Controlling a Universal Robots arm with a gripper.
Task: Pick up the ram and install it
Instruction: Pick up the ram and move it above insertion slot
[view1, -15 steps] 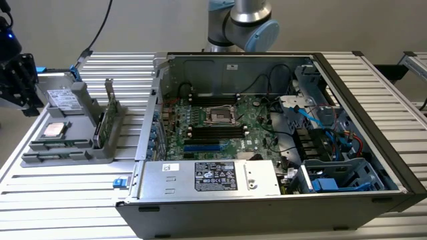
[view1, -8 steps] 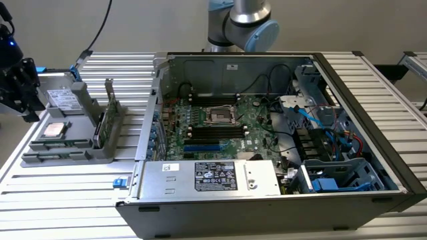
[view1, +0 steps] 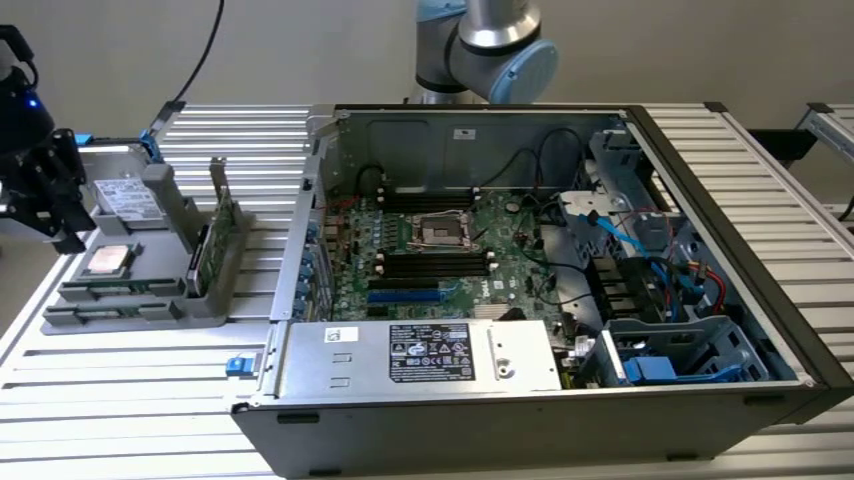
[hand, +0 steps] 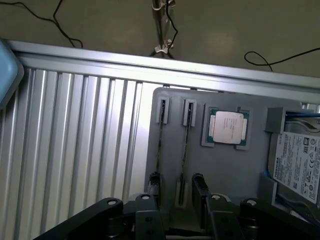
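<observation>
Two ram sticks stand edge-on in narrow slots of a grey parts tray (hand: 230, 175); they show as thin dark lines, one ram (hand: 184, 150) beside the other (hand: 159, 147). My gripper (hand: 177, 186) hangs above the near ends of these slots, open, its two black fingers (hand: 199, 187) apart with nothing between them. The line of the ram nearer the processor runs into the gap between the fingers. In the exterior view the gripper (view1: 56, 225) is a dark mass over that view's left end of the tray (view1: 200, 310).
The tray also holds a processor (hand: 227, 127), a hard drive (hand: 300, 165) and an upright green expansion card (view1: 214, 235). An open computer case (view1: 721, 400) with its motherboard (view1: 441, 250) and black memory slots lies on the slatted metal table (view1: 120, 400).
</observation>
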